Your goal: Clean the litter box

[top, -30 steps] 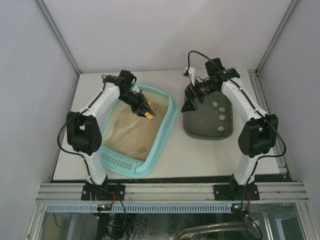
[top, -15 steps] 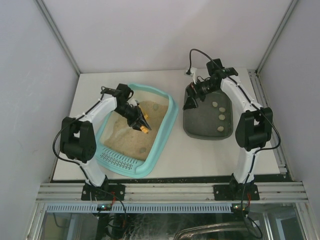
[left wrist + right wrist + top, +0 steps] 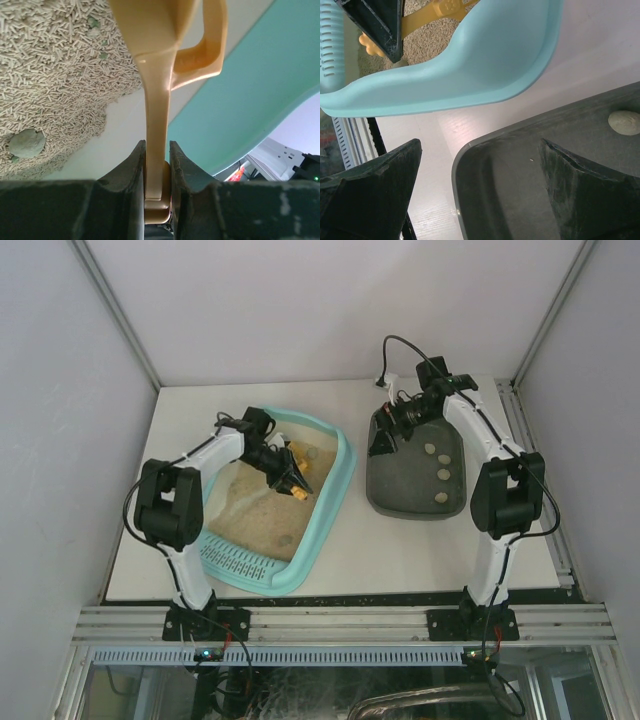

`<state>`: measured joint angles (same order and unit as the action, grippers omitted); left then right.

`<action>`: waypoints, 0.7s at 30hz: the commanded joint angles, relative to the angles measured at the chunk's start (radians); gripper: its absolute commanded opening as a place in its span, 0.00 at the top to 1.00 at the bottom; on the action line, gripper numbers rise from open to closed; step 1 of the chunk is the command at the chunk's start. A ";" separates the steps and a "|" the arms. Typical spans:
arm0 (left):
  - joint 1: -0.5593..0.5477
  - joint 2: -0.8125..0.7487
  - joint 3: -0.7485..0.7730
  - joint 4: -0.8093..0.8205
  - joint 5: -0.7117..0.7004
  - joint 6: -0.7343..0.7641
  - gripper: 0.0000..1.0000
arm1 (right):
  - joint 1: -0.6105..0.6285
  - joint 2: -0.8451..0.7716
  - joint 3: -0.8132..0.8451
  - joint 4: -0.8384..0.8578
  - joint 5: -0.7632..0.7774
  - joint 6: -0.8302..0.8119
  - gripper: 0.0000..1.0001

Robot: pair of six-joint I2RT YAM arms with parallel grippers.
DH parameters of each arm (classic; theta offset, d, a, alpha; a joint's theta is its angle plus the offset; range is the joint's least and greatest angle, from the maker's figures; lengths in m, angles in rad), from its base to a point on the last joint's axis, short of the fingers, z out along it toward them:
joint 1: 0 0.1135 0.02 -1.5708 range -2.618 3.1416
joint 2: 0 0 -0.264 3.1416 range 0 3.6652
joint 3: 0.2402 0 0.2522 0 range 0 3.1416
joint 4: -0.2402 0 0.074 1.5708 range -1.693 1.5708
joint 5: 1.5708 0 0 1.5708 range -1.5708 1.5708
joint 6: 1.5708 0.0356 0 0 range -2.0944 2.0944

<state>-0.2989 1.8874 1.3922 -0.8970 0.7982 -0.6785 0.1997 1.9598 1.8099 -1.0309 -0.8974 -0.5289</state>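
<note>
Two arms reach over the table (image 3: 400, 550). The left gripper (image 3: 288, 476) is clamped tight on the handle of a yellow scoop (image 3: 301, 491), its fingers (image 3: 131, 170) pressing the handle from both sides. It works inside the litter box (image 3: 338, 485), close to the right-hand wall.

The litter box sits on the left half of the table, with its slotted grate (image 3: 235, 560) at the near end and tan litter (image 3: 250, 510) inside. A round grey-green lump (image 3: 27, 143) lies on the litter beside a bare patch of floor.

The right gripper (image 3: 383, 440) hangs with its jaws wide apart and nothing between them, over the far left corner of a dark grey tray (image 3: 410, 498). Four pale lumps (image 3: 443, 474) lie in a row in that tray. A strip of table separates it from the litter box.
</note>
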 commanded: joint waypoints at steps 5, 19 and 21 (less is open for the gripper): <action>0.012 0.011 -0.035 0.055 0.065 0.017 1.00 | -0.003 -0.030 0.019 0.103 -0.007 0.095 0.00; -0.032 0.103 0.018 0.120 0.150 0.034 1.00 | 0.006 -0.084 -0.036 0.124 0.018 0.105 0.00; -0.047 0.112 0.024 0.113 0.165 0.067 1.00 | 0.014 -0.092 -0.041 0.126 0.026 0.101 0.00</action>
<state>-0.2958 1.9564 1.3785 -0.7956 0.8944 -0.6559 0.1993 1.9560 1.7733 -0.9363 -0.8803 -0.4408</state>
